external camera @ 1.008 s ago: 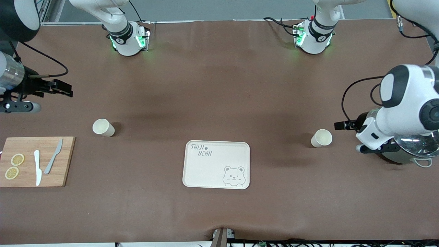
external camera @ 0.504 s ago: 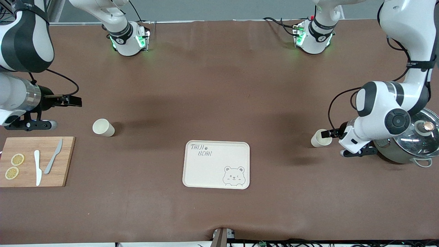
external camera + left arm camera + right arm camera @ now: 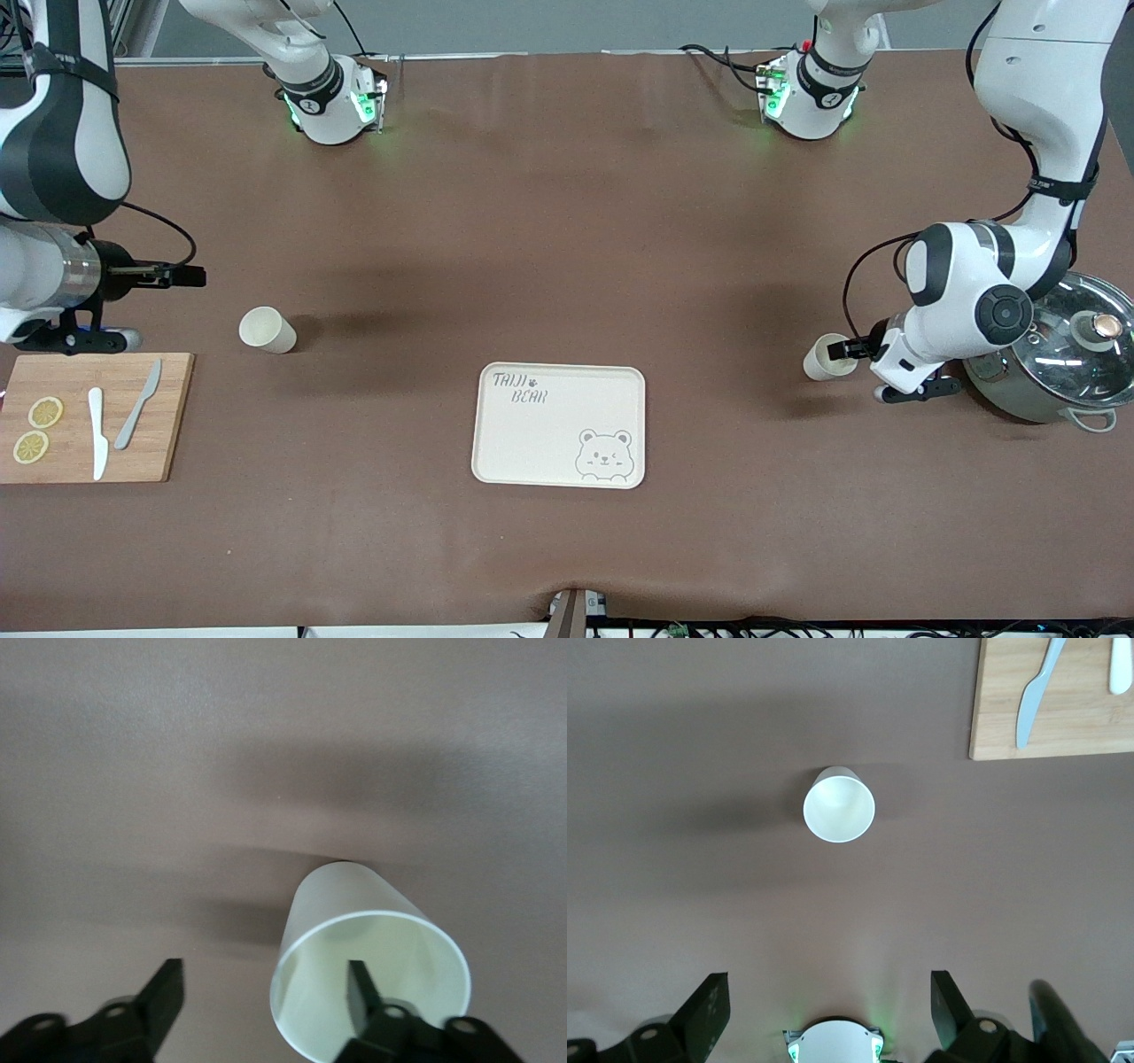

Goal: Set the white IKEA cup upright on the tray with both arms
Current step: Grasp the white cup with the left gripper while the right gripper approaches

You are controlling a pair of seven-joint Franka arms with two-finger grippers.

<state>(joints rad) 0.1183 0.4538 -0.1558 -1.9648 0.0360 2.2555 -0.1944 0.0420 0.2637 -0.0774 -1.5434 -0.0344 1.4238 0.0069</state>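
**Two white cups on the counter, tray bare between them**

The cream tray with its winking bear lies flat near the middle of the counter, with nothing on it. Both cups are on the brown counter, well apart from the tray and a little farther from the front camera than it.

The cup at the left arm's end looks hollow and dry inside. The left tool is down at its rim: in the left wrist view one finger is inside the mouth of that cup and the other stands outside, away from the wall, so the jaws are parted and not clamped on it. Just beside that arm sits a steel pot under a glass lid; its contents cannot be made out.

The cup at the right arm's end is also hollow. The right tool hangs released above the counter near it, touching nothing.

A wooden cutting board carries two lemon slices, a white knife and a grey knife.
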